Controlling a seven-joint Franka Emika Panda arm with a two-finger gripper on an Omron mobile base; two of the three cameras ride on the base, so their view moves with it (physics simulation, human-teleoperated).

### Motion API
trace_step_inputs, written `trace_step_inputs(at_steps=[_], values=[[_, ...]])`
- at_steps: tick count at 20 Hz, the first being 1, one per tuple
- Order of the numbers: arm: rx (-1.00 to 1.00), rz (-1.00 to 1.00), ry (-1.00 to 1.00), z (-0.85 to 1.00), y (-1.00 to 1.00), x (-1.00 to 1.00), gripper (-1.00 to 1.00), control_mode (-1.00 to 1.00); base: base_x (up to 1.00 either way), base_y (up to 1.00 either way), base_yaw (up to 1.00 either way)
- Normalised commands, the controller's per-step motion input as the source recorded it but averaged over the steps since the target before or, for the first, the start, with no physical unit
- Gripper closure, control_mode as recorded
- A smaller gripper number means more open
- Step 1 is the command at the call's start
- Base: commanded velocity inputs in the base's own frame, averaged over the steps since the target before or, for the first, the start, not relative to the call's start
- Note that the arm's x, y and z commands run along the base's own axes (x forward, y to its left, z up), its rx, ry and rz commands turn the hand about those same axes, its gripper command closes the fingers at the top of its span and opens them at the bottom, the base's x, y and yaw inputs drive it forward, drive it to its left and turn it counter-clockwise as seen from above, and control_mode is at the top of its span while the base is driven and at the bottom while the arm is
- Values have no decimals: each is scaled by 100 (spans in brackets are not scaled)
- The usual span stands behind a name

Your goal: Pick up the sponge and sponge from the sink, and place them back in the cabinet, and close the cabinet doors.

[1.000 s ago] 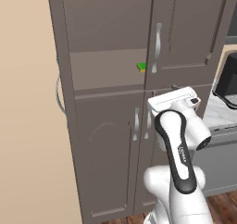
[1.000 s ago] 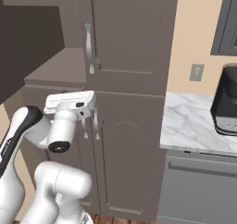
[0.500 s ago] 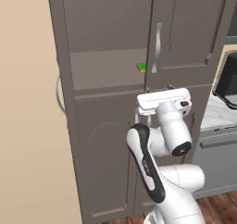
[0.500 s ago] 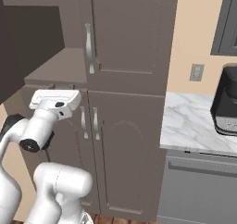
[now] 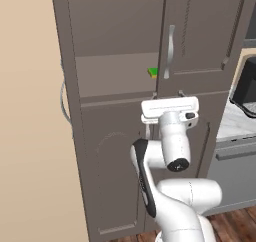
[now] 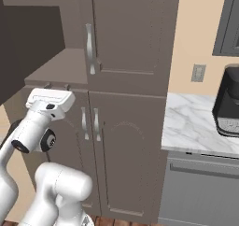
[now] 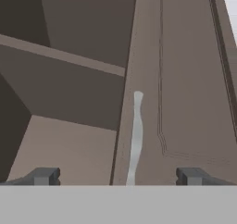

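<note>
Kitchen corner, beige wall, wood floor at the bottom edge.

Item: cabinet (image 5: 120, 136), tall grey-brown unit. Upper left compartment stands open, two inner shelves bare at the front; upper right door (image 5: 205, 36) with plain panel is shut, silver bar handle (image 5: 170, 51) near its left edge. Upper left door (image 6: 28, 43) is swung wide, a dark slab at the left of the right base view. Lower pair with arched panels shut, twin handles (image 6: 89, 123) side by side.

Item: sponge (image 5: 153, 72), green over yellow, on the lower open shelf, at its right end just beside the shut door's edge. One seen; whether a second lies behind it cannot be told.

Item: jaws (image 7: 118, 177), spread wide, nothing between them. Hand view looks up the front of the unit: left tip lies before the open shelf, right tip before the shut door's panel, the silver handle rising midway between. Wrist head (image 5: 170, 108) sits below the shelf lip, under and slightly right of the sponge, apart from it.

Item: marble surface (image 6: 196, 127) right of the unit, carrying a black coffee machine (image 6: 228, 103); wall socket (image 6: 198, 73) above.
</note>
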Motion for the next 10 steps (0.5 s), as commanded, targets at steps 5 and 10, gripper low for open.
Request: trace_step_inputs(at_steps=[5,10], values=[[0,-11,25,69,20,-69,-100,-100,0,0,0],[0,-9,25,71,18,-61,-100,-100,0,0,0]])
